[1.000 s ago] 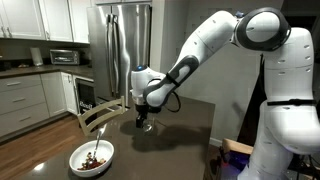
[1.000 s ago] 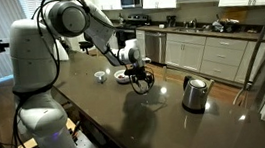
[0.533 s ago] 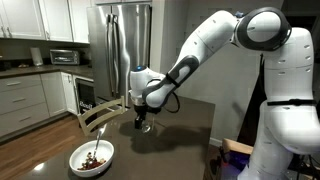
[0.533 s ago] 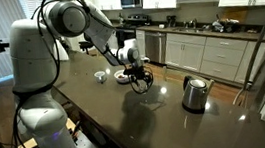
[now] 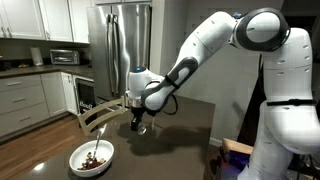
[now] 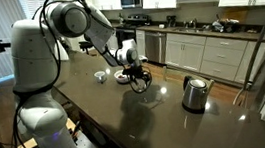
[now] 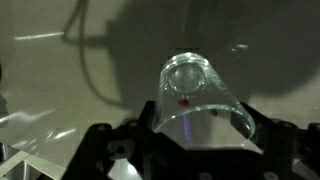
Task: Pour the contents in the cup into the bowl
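Note:
My gripper [image 5: 139,124] hangs over the dark table, up and to the right of the bowl [image 5: 105,149], and is shut on the cup [image 5: 141,127]. In the wrist view the cup [image 7: 196,95] is a small clear glass lying between the black fingers [image 7: 150,118] of the gripper [image 7: 203,122], its base pointing away. Only a red speck and a greenish speck show inside it. The wide white bowl holds dark brown contents [image 5: 93,158] and a metal spoon [image 5: 99,141]. In an exterior view the gripper [image 6: 143,81] sits just beside the bowl [image 6: 122,77].
A shiny steel kettle [image 6: 193,94] stands on the table to the right of the gripper. A wooden chair back [image 5: 97,114] rises behind the bowl. Kitchen counters, a fridge [image 5: 122,45] and the robot's white base surround the table.
The gripper with the cup has drifted slightly toward the bowl's side. The bowl and kettle have not moved.

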